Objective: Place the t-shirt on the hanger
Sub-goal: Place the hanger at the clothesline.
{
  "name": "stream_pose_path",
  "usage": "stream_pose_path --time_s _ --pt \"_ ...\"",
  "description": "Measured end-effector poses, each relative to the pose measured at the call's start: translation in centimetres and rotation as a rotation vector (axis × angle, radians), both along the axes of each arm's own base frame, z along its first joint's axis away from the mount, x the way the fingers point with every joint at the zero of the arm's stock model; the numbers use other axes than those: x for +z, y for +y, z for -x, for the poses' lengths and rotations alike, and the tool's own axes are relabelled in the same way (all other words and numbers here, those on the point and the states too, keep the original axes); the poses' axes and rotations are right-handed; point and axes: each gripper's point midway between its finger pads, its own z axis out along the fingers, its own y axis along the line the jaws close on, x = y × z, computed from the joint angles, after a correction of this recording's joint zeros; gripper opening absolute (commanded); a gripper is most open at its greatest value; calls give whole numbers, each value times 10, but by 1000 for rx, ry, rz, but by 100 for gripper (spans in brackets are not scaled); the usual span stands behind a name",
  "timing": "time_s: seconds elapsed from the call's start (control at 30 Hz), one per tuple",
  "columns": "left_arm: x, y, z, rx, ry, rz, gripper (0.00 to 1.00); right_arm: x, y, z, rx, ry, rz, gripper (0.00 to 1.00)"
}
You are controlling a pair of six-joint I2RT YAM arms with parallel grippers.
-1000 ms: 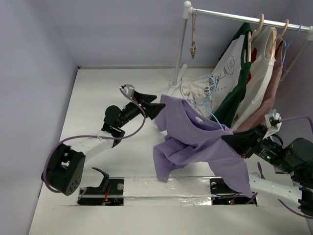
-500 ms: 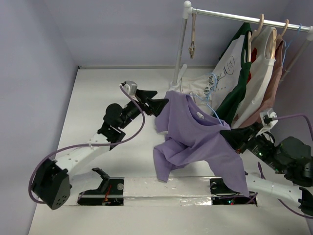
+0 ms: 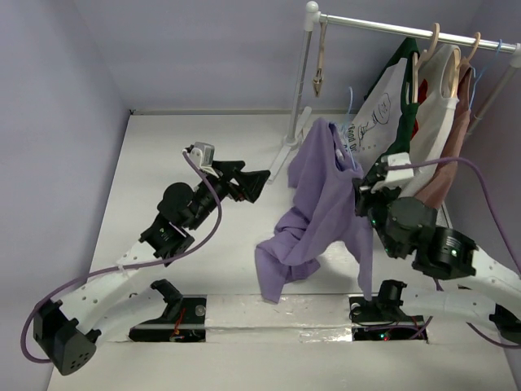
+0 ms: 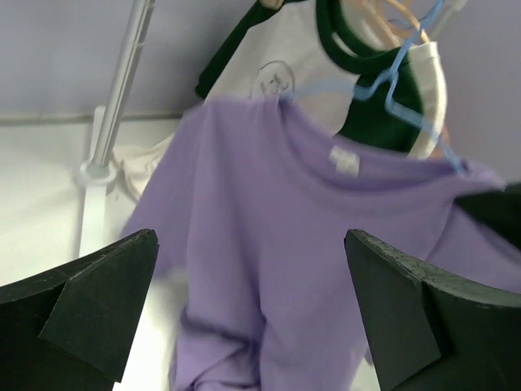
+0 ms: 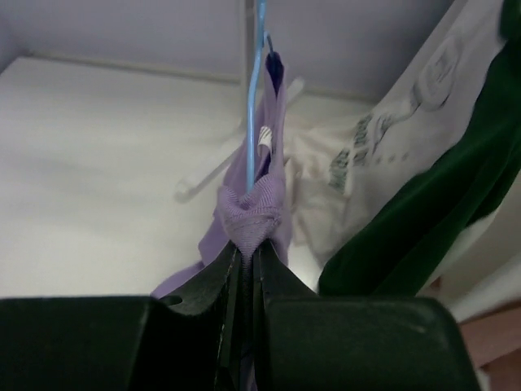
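Note:
The lavender t-shirt (image 3: 326,204) hangs upright from its shoulder, its lower end bunched on the table. It fills the left wrist view (image 4: 269,244). The light-blue wire hanger (image 4: 391,77) runs inside its neck, and the hook pokes out above the collar (image 3: 352,104). My right gripper (image 3: 364,194) is shut on a shoulder fold of the t-shirt (image 5: 252,208), with the blue hanger wire (image 5: 259,106) rising from that fold. My left gripper (image 3: 256,181) is open and empty, a short way left of the shirt, its jaws wide apart (image 4: 251,244).
A clothes rack stands at the back right on a white pole (image 3: 299,90) with a rail (image 3: 407,31). It carries a white printed shirt (image 3: 383,106), a dark green garment (image 3: 400,142), a pinkish garment (image 3: 456,138) and tan wooden hangers (image 3: 431,41). Lavender walls close in the left and back.
My right gripper has moved the t-shirt and hanger back toward the rack. My left gripper has opened a little wider and now stands apart from the shirt.

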Motion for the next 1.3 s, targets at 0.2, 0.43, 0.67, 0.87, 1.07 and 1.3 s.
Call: stream_pose_path --time_s 0.2,0.43,0.67,0.87,1.07,1.3 --pt "-28 16 7 54 67 -47 99 52 8 -31 -129 -177 100 0" --pt "-39 29 14 81 75 -50 99 115 -30 -74 -330 -263 102 0" --pt "-45 31 17 81 75 -51 99 140 -58 -115 -421 -280 127 0" --pt "-42 35 21 81 60 -42 99 122 -68 -153 -413 -229 148 0" --pt "-41 35 21 81 54 -36 99 104 -73 -180 -390 -191 136 0" --pt "-50 33 21 72 64 -47 99 77 -67 -198 -358 -159 96 0"
